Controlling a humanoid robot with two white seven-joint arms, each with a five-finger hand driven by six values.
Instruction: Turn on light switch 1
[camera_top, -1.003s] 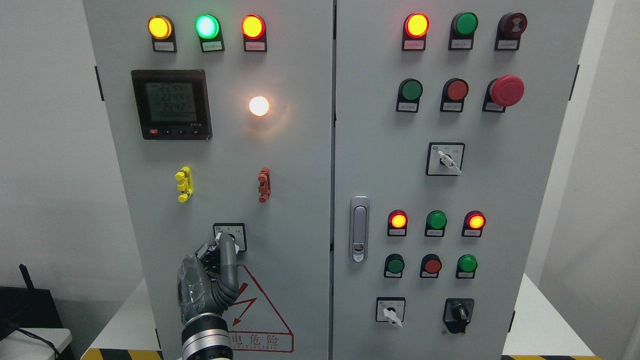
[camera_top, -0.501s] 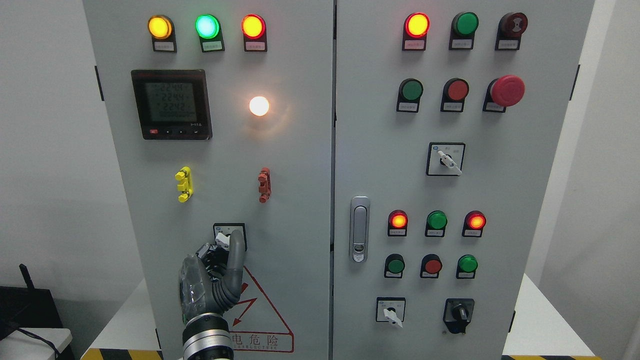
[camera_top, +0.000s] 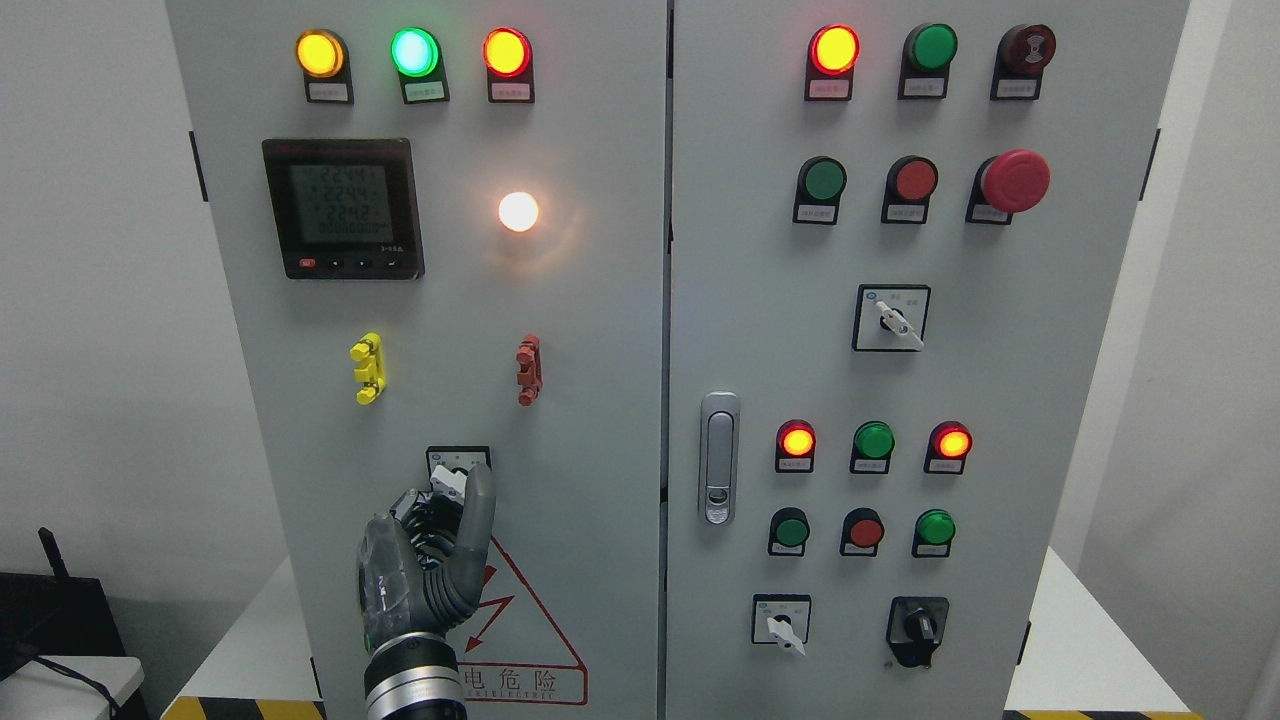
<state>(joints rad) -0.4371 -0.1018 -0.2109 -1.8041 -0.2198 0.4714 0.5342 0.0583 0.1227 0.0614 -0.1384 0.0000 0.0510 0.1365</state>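
Low on the left cabinet door, the small square rotary switch with a white lever (camera_top: 457, 472) sat under the left hand (camera_top: 425, 560).

At that switch, the grey thumb lay against the right side of the lever and the curled fingers (camera_top: 425, 510) closed on its left, so the hand pinched the lever between them. Directly below the switch, the red triangular hazard sign (camera_top: 520, 640) was partly covered by the wrist. Above it were a yellow terminal clip (camera_top: 367, 368) and a red terminal clip (camera_top: 528, 370), well apart. Higher up, the round white lamp (camera_top: 518, 211) glowed beside the black digital meter (camera_top: 343, 208). Further right, a grey door handle (camera_top: 718, 458) was mounted on the right door. The right hand was not visible.
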